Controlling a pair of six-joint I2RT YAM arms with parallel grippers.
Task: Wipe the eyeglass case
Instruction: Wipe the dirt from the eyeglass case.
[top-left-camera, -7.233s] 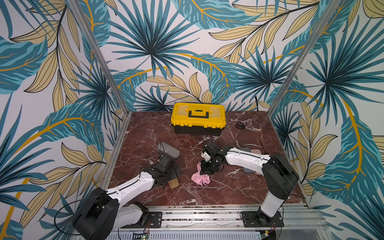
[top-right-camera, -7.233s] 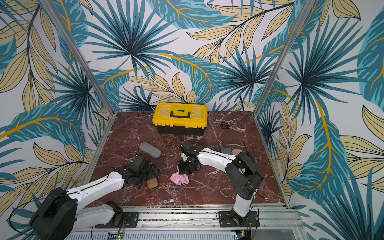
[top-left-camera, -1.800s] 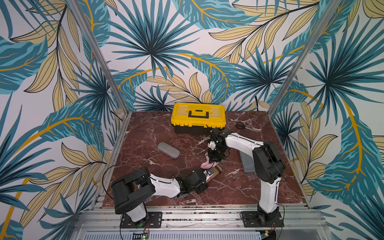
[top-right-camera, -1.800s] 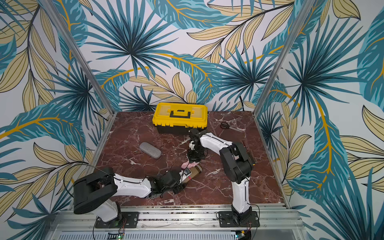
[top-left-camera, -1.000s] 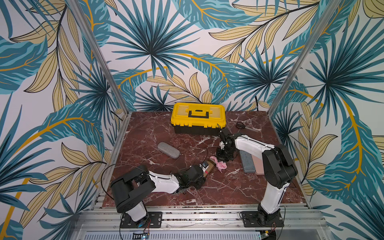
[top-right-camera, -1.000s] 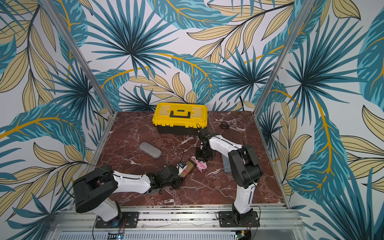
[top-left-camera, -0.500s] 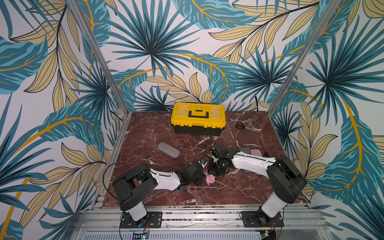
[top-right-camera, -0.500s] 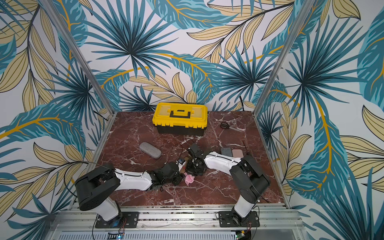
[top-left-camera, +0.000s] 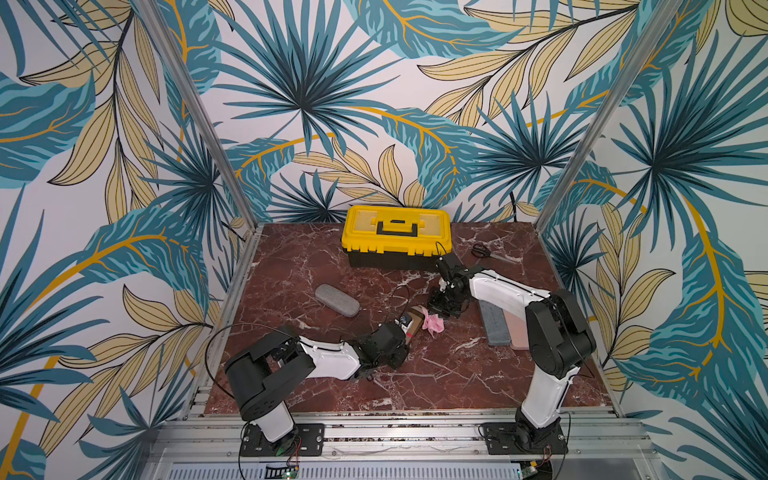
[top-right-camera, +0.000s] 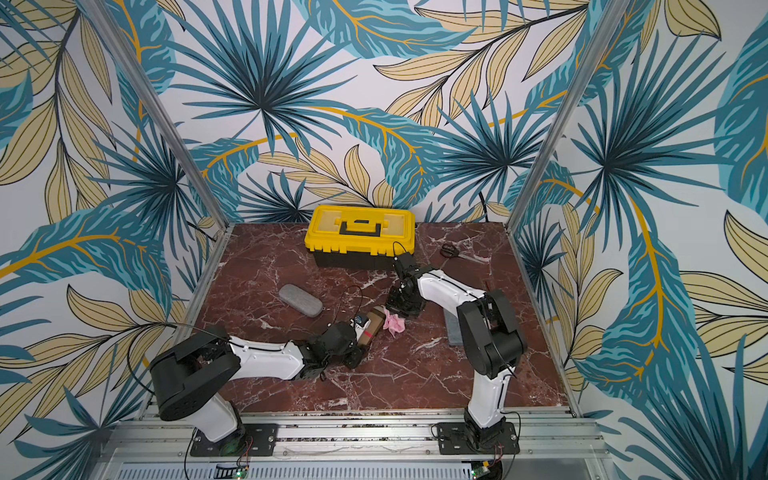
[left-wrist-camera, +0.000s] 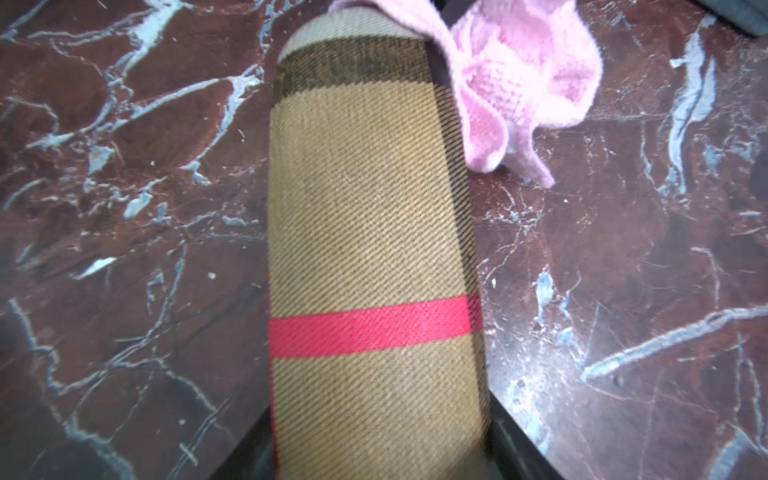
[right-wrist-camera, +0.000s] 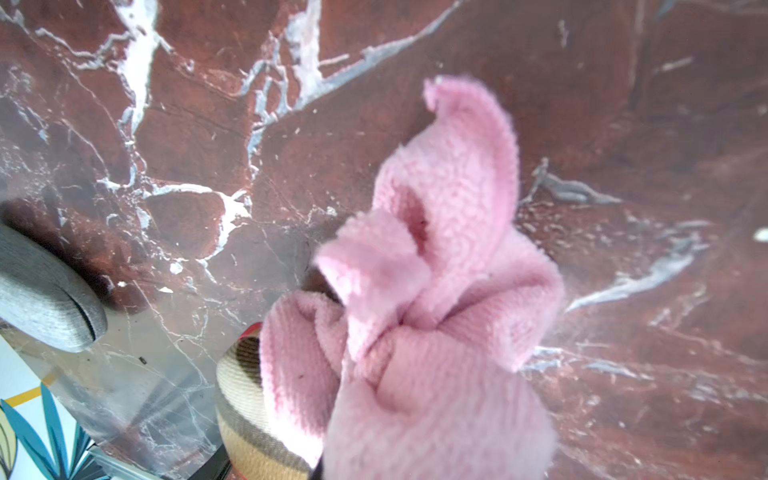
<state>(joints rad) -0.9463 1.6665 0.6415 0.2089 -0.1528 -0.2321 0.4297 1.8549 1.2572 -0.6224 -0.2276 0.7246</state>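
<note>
As cloth (top-left-camera: 434, 325) touches plaid case (top-left-camera: 414, 327), grey case (top-left-camera: 336, 300) apart

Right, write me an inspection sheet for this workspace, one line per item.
Surface: red marble tabletop, a few pale specks, no spills seen.
Job's things: plaid eyeglass case held at one end; pink cloth bunched, touching the case's far end.
Clutter: grey case, yellow toolbox, scissors, grey slab and pink slab beside the right arm.
Claws: left claw shut on the plaid eyeglass case; right claw shut on the pink cloth.
Cables: black cable looping off the left arm.
Surroundings: leaf-print walls, aluminium posts, front rail.
</note>
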